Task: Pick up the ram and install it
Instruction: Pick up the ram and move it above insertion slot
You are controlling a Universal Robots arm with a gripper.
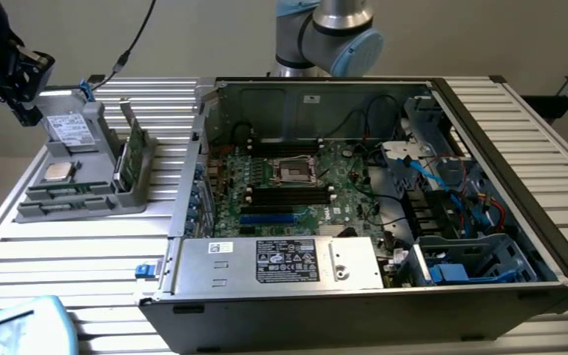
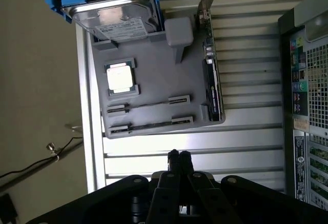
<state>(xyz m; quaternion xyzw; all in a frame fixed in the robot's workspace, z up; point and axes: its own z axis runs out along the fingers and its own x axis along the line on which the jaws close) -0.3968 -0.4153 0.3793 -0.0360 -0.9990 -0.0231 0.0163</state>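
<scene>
At the near side of the bench point(image 1: 67, 281) the open computer case point(image 1: 363, 325) is noted, and the black memory slots point(image 1: 289, 196) on its motherboard appear unfilled, so installation is judged not yet done. Further left, the ram point(image 1: 65, 190) is seen standing on edge in the grey tray point(image 1: 86, 211), touched by nothing. At the far left the hand point(image 1: 27, 118) is held above the tray, its fingers pressed together on nothing; pick-up and installation are both judged outstanding.
</scene>
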